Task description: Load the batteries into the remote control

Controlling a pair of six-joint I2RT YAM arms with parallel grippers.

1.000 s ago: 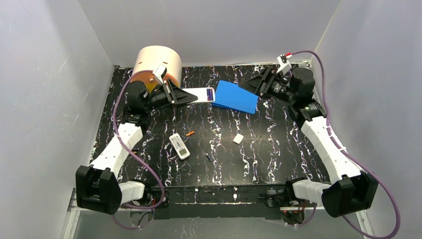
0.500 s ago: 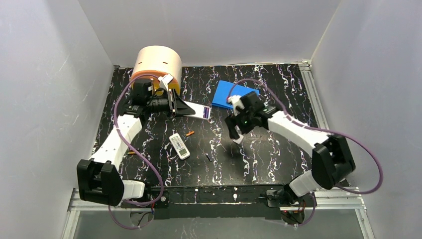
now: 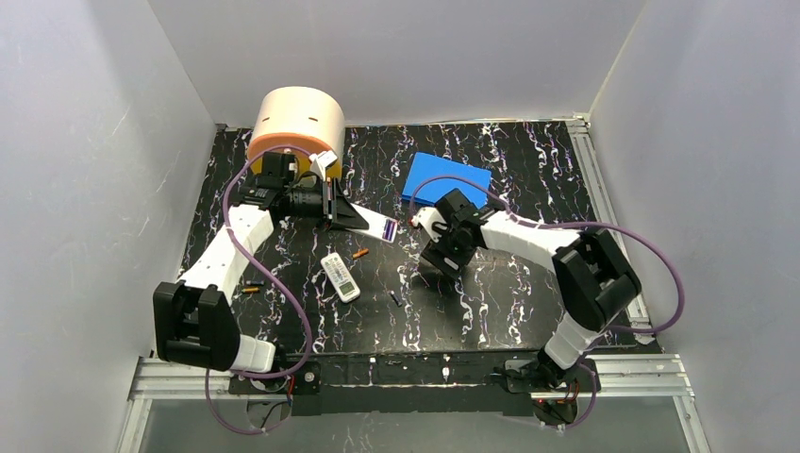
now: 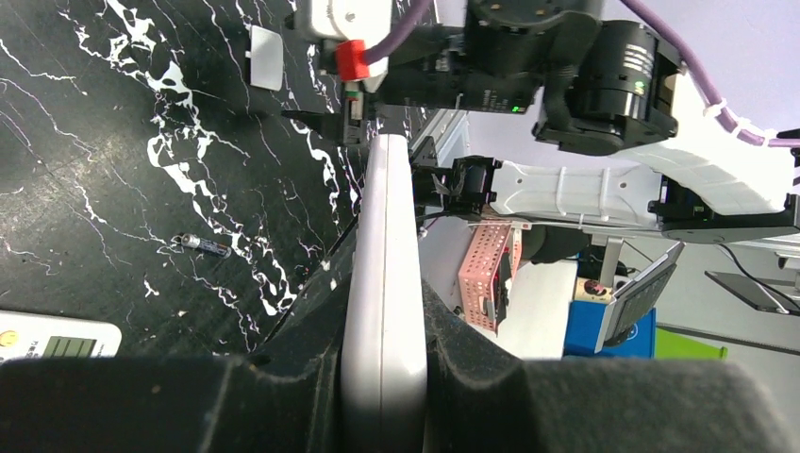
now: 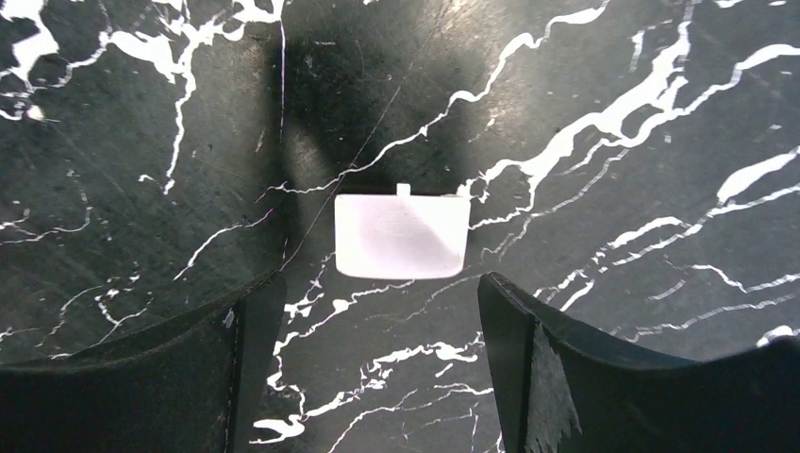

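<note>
You have bare tabletop (image 5: pixel 613 311) on both sides of the white cover (image 5: pixel 401 236) between the spread fingers of the right gripper (image 5: pixel 379 288), while the remote (image 3: pixel 381 226) clamped edge-on in the left gripper (image 3: pixel 351 215) juts out near that arm.

A robotics lab test cell: plain white walls (image 3: pixel 425 57) box in a black marbled counter (image 3: pixel 509 302) with two cabled white robot arms (image 3: pixel 222 260) bolted to an aluminium rail (image 3: pixel 632 370) at its near edge, and beyond it stand a pink perforated basket (image 4: pixel 486 269) and a blue bin (image 4: pixel 590 326).
</note>
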